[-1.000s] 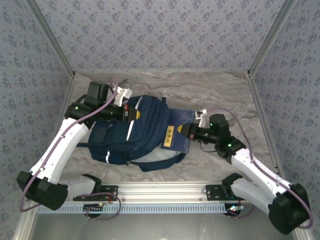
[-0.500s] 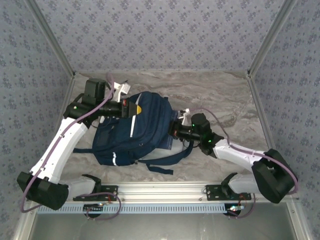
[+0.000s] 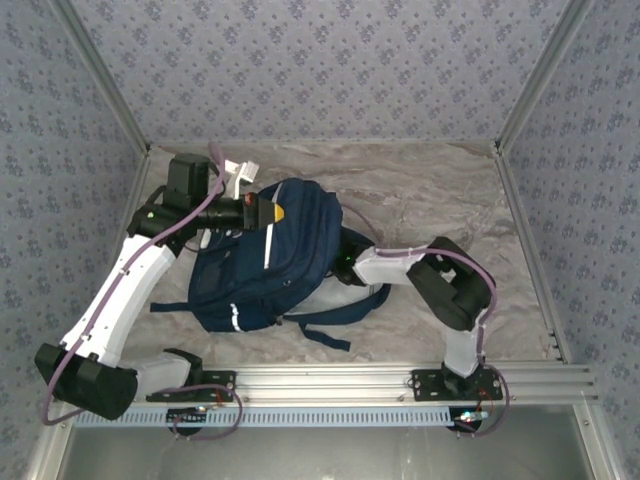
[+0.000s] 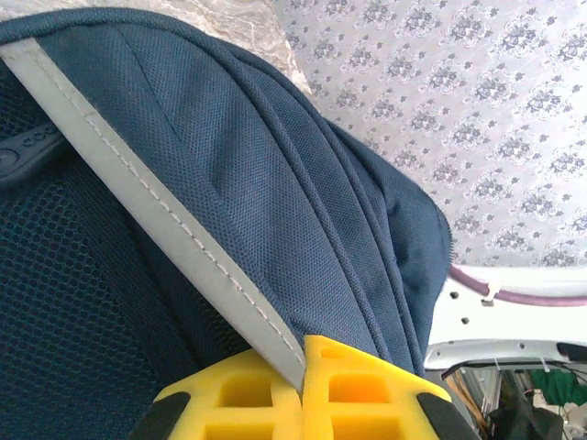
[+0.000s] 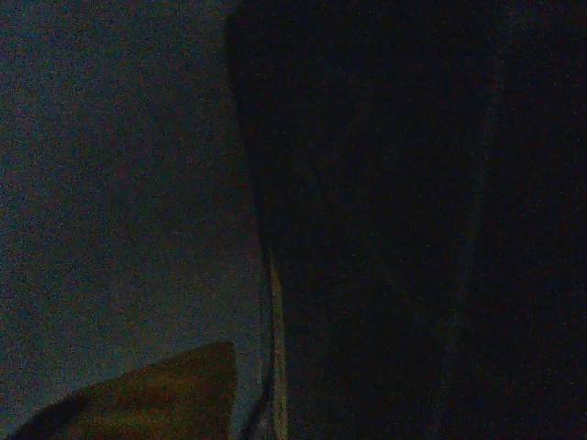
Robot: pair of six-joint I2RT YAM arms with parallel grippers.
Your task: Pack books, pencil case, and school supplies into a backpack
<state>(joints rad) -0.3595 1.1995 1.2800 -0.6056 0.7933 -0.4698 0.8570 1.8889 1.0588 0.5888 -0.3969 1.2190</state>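
**Fig. Right arm inside the backpack.** The backpack (image 3: 265, 260) lies on the desk (image 3: 430, 190), front face up. Its long axis slants from the top, far and right, to the base, near and left.

- **Left pincer:** The left pincer (image 3: 268, 212) sits at the backpack's top end. It is clamped tight on the fabric, with a white stripe (image 4: 174, 247) running between its pads.
- **Right arm:** The right arm (image 3: 400, 262) enters the backpack's right flank, above the straps (image 3: 330, 315). The right pincer (image 5: 289, 412) works in darkness inside the backpack.
- **Right pincer, detail:** One pad (image 5: 156, 399) shows dimly, with a thin pale edge (image 5: 275, 367) just beside it. Whether the jaws are spread or hold anything cannot be told, and the edge cannot be identified.

**Reading.** An insertion step appears to be under way. The right arm is the one engaged with the cavity, and any withdrawal would probably run rightward, across the long axis.

**Clearance.** Bare desk lies to the right of and beyond the backpack. The straps trail on its near side, where they could snag the arm.
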